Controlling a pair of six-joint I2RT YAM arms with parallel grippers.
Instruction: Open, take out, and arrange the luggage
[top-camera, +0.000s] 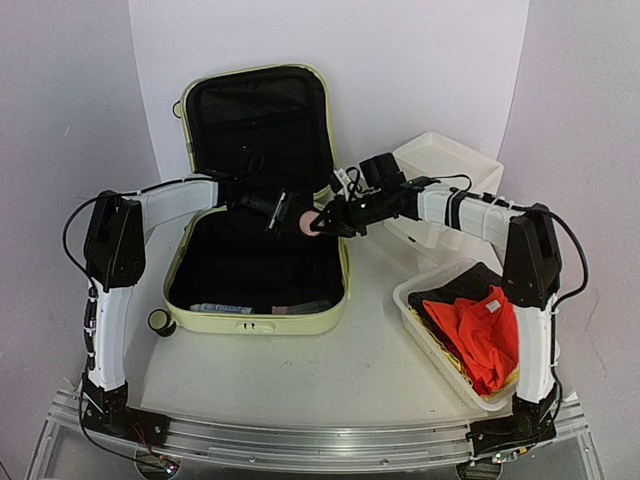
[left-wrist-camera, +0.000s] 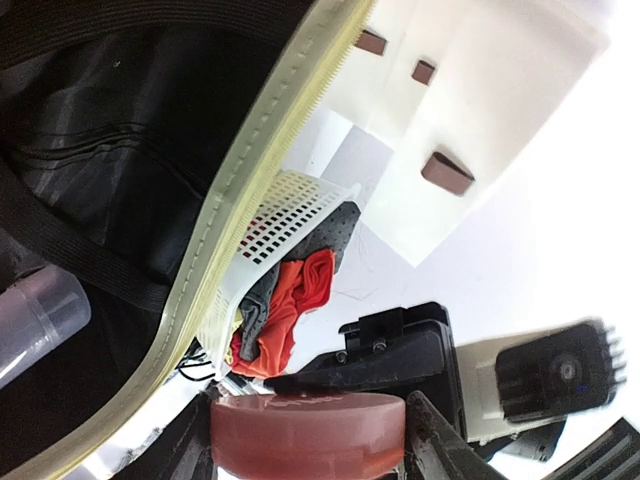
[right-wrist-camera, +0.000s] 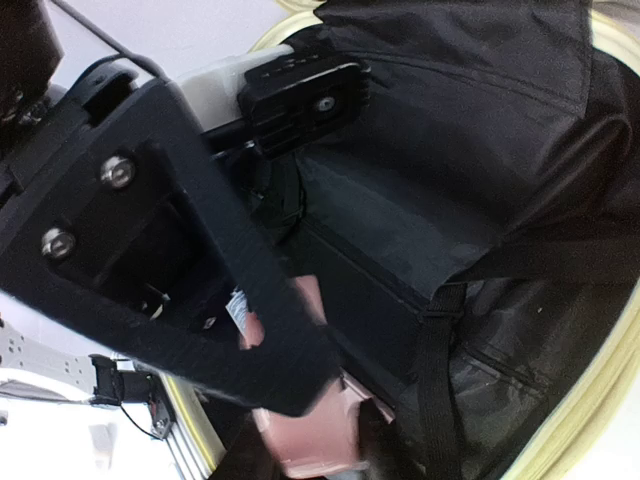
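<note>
The luggage (top-camera: 258, 200) lies open on the counter (top-camera: 365, 375), left of centre. Its base is flat and its lid stands upright against the back wall, with the black lining exposed. A few small items rest along the near wall of the base.

Above the right rim of the base, both arms meet at a pink cylinder (top-camera: 308, 224). The left fingers (left-wrist-camera: 432, 450) are clenched on it, one against each side. The right fingers (right-wrist-camera: 250, 330) bracket the same cylinder. The wrist view is blurred, so I cannot tell whether they clamp it.

At the right, a white mesh basket (top-camera: 418, 312) holds orange and dark clothing. A white drawer box (top-camera: 455, 160) stands behind the right arm.
</note>
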